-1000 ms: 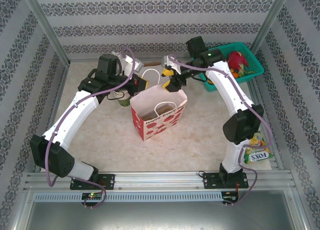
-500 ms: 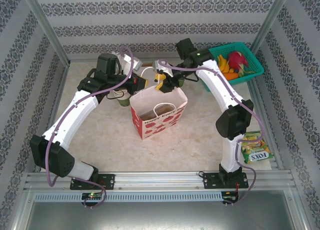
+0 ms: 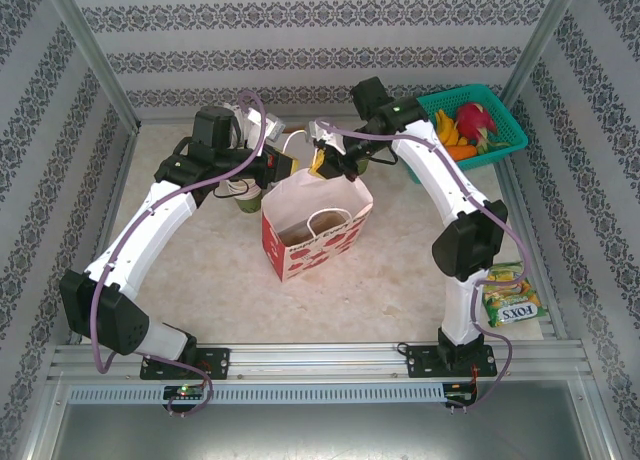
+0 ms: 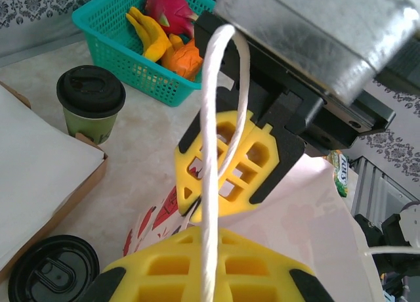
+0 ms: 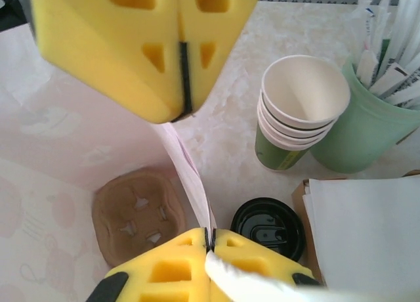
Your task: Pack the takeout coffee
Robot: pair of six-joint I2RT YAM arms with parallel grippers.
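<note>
A takeout coffee (image 4: 90, 108), a green cup with a black lid, stands in front of the teal basket. A loose black lid (image 5: 267, 226) (image 4: 52, 272) (image 3: 245, 200) sits just outside the red-flowered paper bag (image 3: 312, 230), half under my left arm. Both grippers are at the bag's far rim. My left gripper (image 3: 281, 167) (image 4: 203, 236) is shut on the rim beside the white cord handle (image 4: 211, 118). My right gripper (image 3: 320, 160) (image 5: 210, 235) is shut on the thin paper rim. A brown cup carrier (image 5: 134, 216) lies on the bag's bottom.
Lidless green cups (image 5: 295, 118) are stacked beside a green cup of straws (image 5: 364, 128). White napkins in a brown box (image 5: 367, 230) lie next to the lidded cup. The teal basket (image 3: 505, 120) of fruit sits back right; a sweets packet (image 3: 512, 300) lies front right.
My right gripper moved left to the bag's far rim and shut on it. The left gripper kept its hold and place.
</note>
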